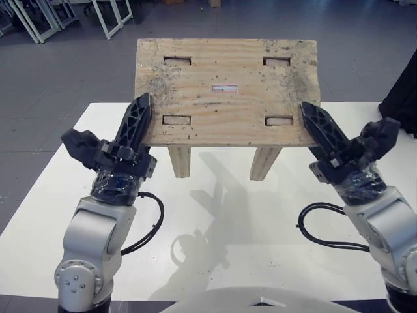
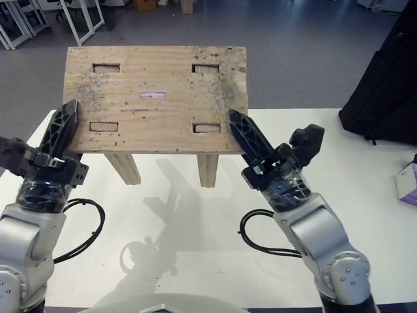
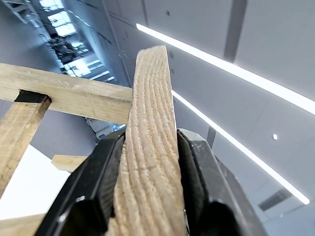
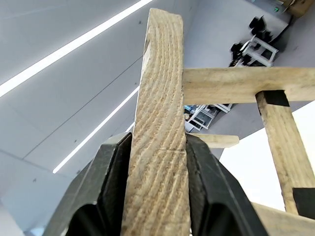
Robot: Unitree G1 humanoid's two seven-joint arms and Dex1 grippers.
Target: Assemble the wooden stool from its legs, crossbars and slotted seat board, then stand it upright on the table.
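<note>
**Over the white table, assembled stool pinched at both ends of its seat**

Over the white table [image 1: 228, 248] I see the stool [image 1: 225, 124] in one piece, seat uppermost, between my two arms. Its slotted seat board [image 1: 225, 39] faces the head camera, with four rectangular slots near the corners and a small white label in the middle. Two near legs [image 1: 180, 161] hang below the front edge and point down at the table top. Their feet do not touch it.

My left gripper [image 1: 142, 107] is on the seat's left end, near the front corner. In the left wrist view its fingers [image 3: 98, 182] press on both faces of the board's edge, so the jaws are pinching the wood. My right gripper [image 1: 309, 114] mirrors this on the right end. From the right wrist camera I see its fingers [image 4: 106, 182] clamped flat on either side of the board in the same way.

Past the clamped edge, the left wrist camera looks up under the seat. A leg [image 3: 74, 96] runs across there, with a crossbar [image 3: 19, 132] joined to it at a dark notch.

Black cables [image 1: 146, 222] loop on the table beside each forearm. A small purple box [image 2: 407, 182] sits at the table's far right edge, well apart from the stool. White metal frames [image 1: 111, 16] stand on the grey floor beyond
</note>
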